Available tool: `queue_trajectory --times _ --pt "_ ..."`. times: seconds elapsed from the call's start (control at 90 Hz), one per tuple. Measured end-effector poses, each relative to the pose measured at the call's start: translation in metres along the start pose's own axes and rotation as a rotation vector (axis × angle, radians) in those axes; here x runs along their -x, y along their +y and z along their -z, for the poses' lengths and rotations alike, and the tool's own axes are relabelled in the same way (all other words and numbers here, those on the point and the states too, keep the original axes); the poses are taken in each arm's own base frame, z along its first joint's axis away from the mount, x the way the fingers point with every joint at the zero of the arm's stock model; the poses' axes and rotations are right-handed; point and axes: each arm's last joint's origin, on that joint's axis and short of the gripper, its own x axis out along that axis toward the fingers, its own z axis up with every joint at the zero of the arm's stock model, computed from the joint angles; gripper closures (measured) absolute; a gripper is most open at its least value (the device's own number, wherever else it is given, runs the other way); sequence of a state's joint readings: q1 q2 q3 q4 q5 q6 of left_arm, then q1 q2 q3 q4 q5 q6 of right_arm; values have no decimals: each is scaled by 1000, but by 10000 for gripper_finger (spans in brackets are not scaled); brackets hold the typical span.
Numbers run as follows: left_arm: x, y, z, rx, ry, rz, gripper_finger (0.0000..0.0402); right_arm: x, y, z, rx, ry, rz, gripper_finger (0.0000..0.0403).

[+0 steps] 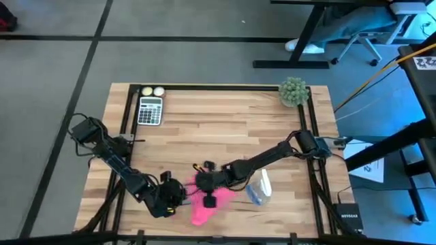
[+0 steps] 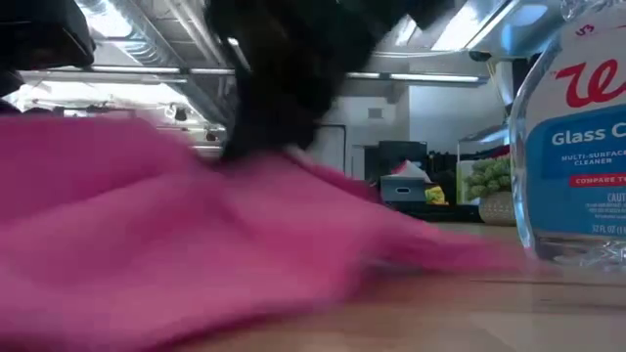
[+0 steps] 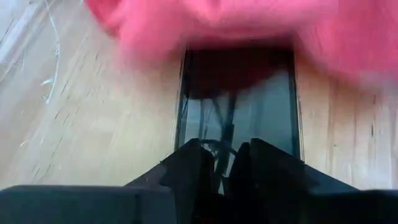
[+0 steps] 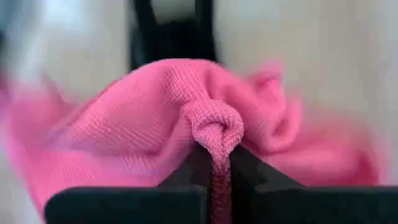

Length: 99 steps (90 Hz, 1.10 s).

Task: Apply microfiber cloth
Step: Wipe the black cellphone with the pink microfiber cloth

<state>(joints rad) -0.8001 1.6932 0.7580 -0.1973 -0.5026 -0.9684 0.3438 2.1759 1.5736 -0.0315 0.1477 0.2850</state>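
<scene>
Right gripper: nearest the lens in the right wrist view, its 2 dark fingers pinched on a bunched fold of the microfiber cloth; in the high view it sits at lower centre of the frame.
Microfiber cloth: bright pink, spread in loose folds on the wooden table at lower centre of the high view, held at 1 fold by the right gripper; in the low view it fills the left and middle of the frame.
Left gripper: fingers set close together with a narrow gap between them, pointed at the phone; whether they touch it, cannot tell. In the high view it is at lower left of centre, just beside the cloth.
Phone: black, lying flat on the table, its far end covered by the cloth in the left wrist view.
Spray bottle: clear and blue, just right of the cloth in the high view.
Calculator: upper left of the table.
Small green plant: upper right corner of the table.
</scene>
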Motion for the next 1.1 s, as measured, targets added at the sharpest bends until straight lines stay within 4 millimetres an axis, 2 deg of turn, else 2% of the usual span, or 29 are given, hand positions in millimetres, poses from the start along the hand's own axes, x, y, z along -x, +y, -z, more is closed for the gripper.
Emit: queue_trajectory --times 0.067,0.156,0.4,0.544,0.778,0.989,1.1 --pt "0 0 0 -2 1 0 273 -9 4 -8 5 -158 -35 400" --pt "0 0 0 -3 -2 -1 273 -30 6 6 0 -218 -96 400" --pt "0 0 0 -2 1 0 273 -67 4 57 -134 -6 -205 400" --pt "0 0 0 13 4 0 273 -65 9 70 -117 134 -182 400" --pt "0 0 0 14 3 3 273 -48 12 73 -88 329 -230 400" --pt "0 0 0 14 7 5 273 -21 13 64 -40 452 -227 400" --pt "0 0 0 13 8 5 273 -8 13 53 -22 427 -194 400"
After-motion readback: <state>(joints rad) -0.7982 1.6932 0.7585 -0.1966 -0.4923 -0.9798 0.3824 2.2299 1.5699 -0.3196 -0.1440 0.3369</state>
